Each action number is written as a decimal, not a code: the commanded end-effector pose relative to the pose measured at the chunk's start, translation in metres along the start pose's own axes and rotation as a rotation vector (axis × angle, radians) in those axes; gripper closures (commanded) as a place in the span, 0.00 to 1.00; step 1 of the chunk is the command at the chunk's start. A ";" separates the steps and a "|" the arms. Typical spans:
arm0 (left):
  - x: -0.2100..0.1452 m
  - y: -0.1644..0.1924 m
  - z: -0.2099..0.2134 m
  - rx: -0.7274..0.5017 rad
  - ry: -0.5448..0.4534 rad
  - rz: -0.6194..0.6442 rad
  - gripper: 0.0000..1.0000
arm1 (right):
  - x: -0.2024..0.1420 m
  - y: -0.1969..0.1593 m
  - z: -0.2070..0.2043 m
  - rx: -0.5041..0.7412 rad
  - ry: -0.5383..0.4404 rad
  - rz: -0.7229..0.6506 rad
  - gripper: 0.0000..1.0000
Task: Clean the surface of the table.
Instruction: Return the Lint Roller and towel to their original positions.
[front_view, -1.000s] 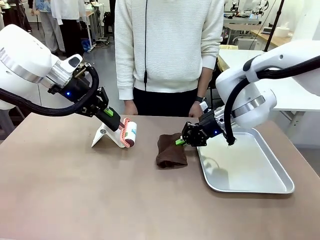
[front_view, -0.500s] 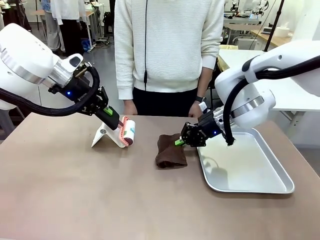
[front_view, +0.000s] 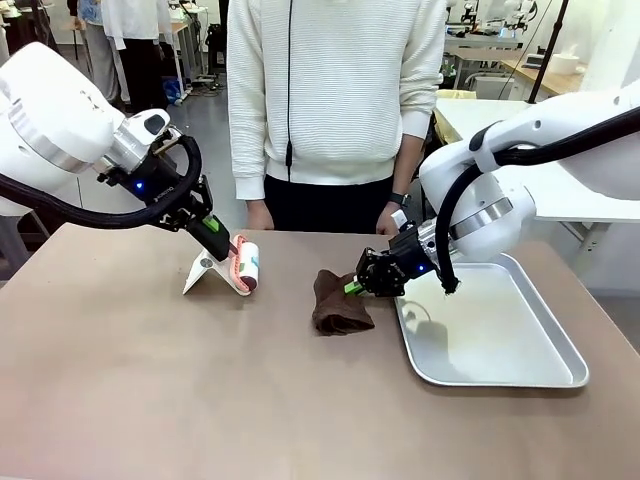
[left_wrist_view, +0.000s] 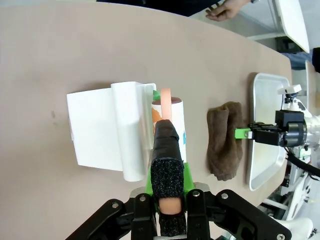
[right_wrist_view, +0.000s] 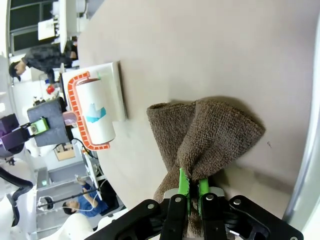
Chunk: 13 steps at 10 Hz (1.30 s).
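Left gripper (front_view: 232, 250): fingers clamped on the lint roller (front_view: 245, 267) handle, above its white stand (front_view: 205, 271). Right gripper (front_view: 352, 286): fingers pinching the brown cloth (front_view: 337, 302), which rests mid-desk (front_view: 150, 390), just beside the metal tray (front_view: 500, 335).

Greyish-brown table (front_view: 150, 400), white stand (front_view: 205, 273), brown cloth (front_view: 338, 305), silver tray (front_view: 500, 345)

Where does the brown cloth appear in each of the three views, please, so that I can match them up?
Front view: the brown cloth lies mid-table, just left of the metal tray, pinched by the right gripper.
Left wrist view: the cloth sits right of centre, beside the tray.
Right wrist view: the cloth is lower centre, clamped in the gripper.
Shared landmark: the lint roller.
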<state>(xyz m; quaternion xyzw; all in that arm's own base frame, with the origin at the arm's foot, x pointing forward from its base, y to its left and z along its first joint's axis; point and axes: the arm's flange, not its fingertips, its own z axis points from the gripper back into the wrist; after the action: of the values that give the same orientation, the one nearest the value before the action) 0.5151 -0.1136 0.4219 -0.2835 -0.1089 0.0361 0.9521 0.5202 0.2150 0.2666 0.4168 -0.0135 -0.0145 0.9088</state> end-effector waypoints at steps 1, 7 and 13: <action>0.010 -0.005 0.001 0.022 -0.003 0.030 0.78 | 0.005 0.003 -0.003 -0.011 -0.028 -0.018 0.93; 0.021 0.000 -0.010 0.064 -0.012 0.041 0.78 | 0.005 0.001 -0.006 0.009 0.001 -0.006 0.93; 0.023 0.002 -0.011 0.084 -0.008 0.034 0.20 | 0.004 -0.001 -0.007 0.040 0.033 0.000 0.33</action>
<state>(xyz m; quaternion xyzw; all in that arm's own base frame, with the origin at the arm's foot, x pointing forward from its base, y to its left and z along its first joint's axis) 0.5353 -0.1166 0.4126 -0.2601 -0.1041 0.0466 0.9588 0.5194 0.2172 0.2654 0.4239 -0.0042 -0.0114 0.9056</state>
